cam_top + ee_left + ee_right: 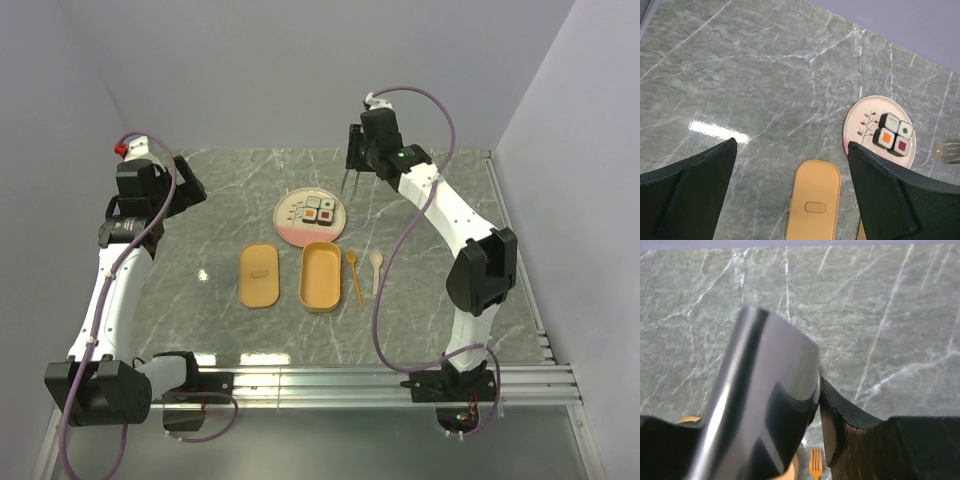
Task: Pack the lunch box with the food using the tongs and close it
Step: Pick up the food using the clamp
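Observation:
The lunch box base [320,276] lies open and bare at mid-table, its flat lid [259,275] to its left. Several sushi pieces [318,211] sit on a round plate [290,212] just behind the box. My right gripper [356,150] hovers above the plate's far right edge, shut on the tongs [346,183], whose tips hang down toward the plate. In the right wrist view the grey tongs [765,405] fill the gap beside one finger [850,440]. My left gripper [792,145] is open, high above the lid [814,200], with the sushi [895,134] to its right.
An orange fork [355,275] and a beige spoon [376,268] lie right of the box base. The fork's tines [815,467] show under my right gripper. Walls close in the marble table at the back and on both sides.

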### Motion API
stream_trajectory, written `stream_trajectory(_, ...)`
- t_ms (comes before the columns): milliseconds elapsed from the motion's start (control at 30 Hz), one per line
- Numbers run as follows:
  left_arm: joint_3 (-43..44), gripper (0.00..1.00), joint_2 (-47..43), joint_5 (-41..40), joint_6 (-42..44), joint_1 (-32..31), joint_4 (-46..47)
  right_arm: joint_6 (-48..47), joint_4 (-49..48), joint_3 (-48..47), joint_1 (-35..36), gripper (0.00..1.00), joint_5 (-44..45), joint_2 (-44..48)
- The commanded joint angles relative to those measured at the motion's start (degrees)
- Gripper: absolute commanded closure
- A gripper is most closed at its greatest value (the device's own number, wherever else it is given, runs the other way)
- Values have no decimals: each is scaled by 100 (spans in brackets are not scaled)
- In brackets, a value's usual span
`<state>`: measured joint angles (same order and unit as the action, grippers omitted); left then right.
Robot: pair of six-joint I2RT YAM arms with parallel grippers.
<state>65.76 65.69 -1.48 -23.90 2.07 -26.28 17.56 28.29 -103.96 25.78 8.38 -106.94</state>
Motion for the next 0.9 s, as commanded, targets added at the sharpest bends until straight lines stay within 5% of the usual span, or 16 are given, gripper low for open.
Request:
stream_trajectory(0,122,1,-136,-72,-88,22,-61,72,-596,-335,190,53,111,-90)
stream_trajectory(867,183,0,40,-81,-9,-31,-219,-315,-1054,253,1070,46,1447,-275)
